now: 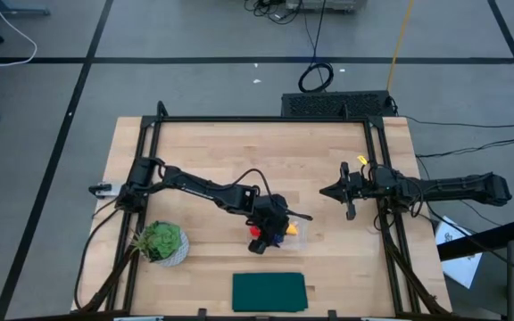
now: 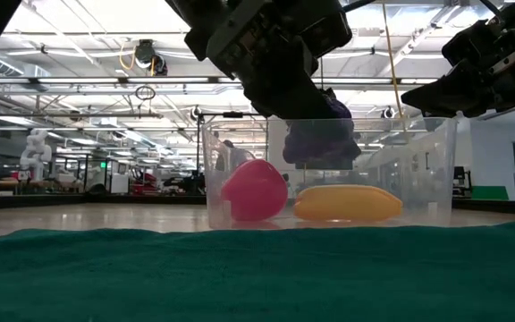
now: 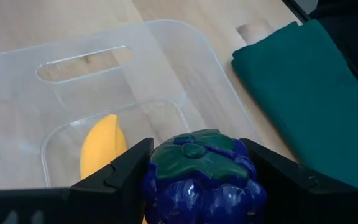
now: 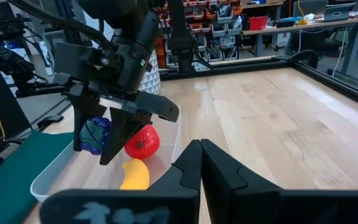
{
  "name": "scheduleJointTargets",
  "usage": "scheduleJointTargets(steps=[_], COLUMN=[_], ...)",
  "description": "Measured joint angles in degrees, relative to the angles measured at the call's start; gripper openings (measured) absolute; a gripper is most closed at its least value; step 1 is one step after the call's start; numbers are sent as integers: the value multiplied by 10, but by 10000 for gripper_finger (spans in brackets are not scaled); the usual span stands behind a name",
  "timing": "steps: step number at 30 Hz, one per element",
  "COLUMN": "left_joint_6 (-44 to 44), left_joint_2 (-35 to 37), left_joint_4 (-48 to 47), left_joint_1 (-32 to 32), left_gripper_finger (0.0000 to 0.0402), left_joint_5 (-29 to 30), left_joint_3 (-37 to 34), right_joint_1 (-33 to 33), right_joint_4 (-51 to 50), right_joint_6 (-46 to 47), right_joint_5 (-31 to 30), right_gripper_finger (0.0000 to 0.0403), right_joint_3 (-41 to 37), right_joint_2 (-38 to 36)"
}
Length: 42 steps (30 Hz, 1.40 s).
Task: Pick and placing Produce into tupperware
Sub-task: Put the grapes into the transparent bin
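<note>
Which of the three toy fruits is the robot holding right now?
The purple grapes: they sit between the left gripper's fingers above the tupperware. The banana and the red fruit already lie inside.

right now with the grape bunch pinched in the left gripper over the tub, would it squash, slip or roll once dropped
The grape bunch looks like moulded glossy plastic, so probably stiff, not squashy. The left gripper holds its bumpy sides, so a slip seems unlikely. Dropped into the tupperware, its lumpy shape should settle quickly beside the banana.
</note>
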State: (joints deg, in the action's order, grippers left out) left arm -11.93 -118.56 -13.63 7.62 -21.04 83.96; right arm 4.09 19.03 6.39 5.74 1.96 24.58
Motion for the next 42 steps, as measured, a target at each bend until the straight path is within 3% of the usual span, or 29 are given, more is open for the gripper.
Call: scheduleJointTargets(steps=[9, 20, 42], left_joint_6=[-25, -132, -3], left_joint_2=[0, -1, -1], left_joint_4=[-9, -28, -18], left_joint_1=[0, 0, -3], left_gripper_finger=[227, 227, 227], left_joint_5=[0, 1, 47], left_joint_3=[0, 0, 0], right_joint_1=[0, 0, 0], right_joint_4=[0, 0, 0], right_joint_6=[0, 0, -11], right_joint_5=[0, 0, -2], right_gripper_finger=[0, 0, 0], right_joint_3=[0, 0, 0], right_joint_2=[0, 0, 0])
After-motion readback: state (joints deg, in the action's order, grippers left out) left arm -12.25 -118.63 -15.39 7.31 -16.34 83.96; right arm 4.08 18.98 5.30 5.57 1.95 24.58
